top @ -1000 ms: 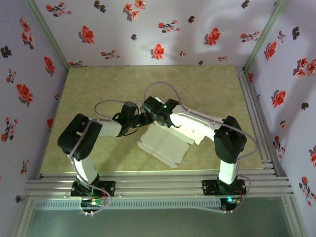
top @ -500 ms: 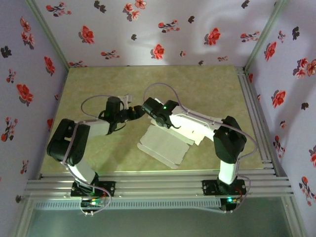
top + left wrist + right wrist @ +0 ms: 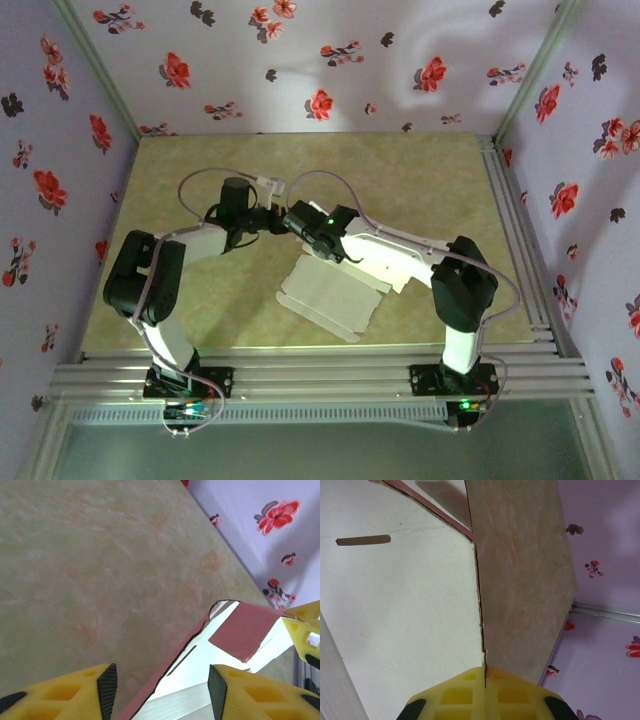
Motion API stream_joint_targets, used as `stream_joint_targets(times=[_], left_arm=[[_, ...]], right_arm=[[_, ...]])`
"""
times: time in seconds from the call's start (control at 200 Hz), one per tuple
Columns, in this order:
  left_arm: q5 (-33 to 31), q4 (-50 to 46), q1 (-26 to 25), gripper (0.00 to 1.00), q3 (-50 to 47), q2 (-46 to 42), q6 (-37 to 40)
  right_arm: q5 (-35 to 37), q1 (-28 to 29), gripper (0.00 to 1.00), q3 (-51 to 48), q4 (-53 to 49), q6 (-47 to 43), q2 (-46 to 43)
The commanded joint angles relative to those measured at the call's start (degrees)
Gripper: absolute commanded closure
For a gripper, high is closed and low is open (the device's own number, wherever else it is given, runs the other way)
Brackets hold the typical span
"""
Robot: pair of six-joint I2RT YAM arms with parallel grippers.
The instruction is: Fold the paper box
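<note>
While the left tool gapes, the right tool pinches the thin whitish paper box.

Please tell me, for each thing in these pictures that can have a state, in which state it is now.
Thin whitish-grey cardboard paper box: not yet folded, held up off the table, one flap turned up with its salmon-pink face showing.
Left gripper: open, jaws apart over the box's edge, gripping nothing.
Right gripper: shut on the paper box's edge.
</note>
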Motion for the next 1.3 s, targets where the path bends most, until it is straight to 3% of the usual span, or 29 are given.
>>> stream_joint_targets(times=[0.0, 0.26, 0.38, 0.695, 1.295], left_arm=[[3.0, -4.94, -0.02, 0.49, 2.52, 2.76, 5.75], [6.3, -7.39, 0.02, 0.69, 4.54, 4.74, 7.65], [6.67, -9.4, -0.04, 0.71, 3.96, 3.51, 9.04], [5.93, -10.24, -0.5, 0.97, 0.79, 0.45, 10.11], [-5.44, 2.45, -6.37, 1.0, -12.3, -7.63, 8.65]], right_arm=[[0.63, 0.47, 1.0, -0.92, 0.72, -0.07, 0.68], [0.48, 0.47, 1.0, -0.73, 0.94, -0.29, 1.33], [0.43, 0.44, 1.0, -0.51, 0.91, -0.29, 1.93], [0.63, 0.39, 1.0, 0.5, 1.08, -0.46, 2.84], [2.06, 0.66, 1.0, -2.24, 4.92, -2.28, 2.6]])
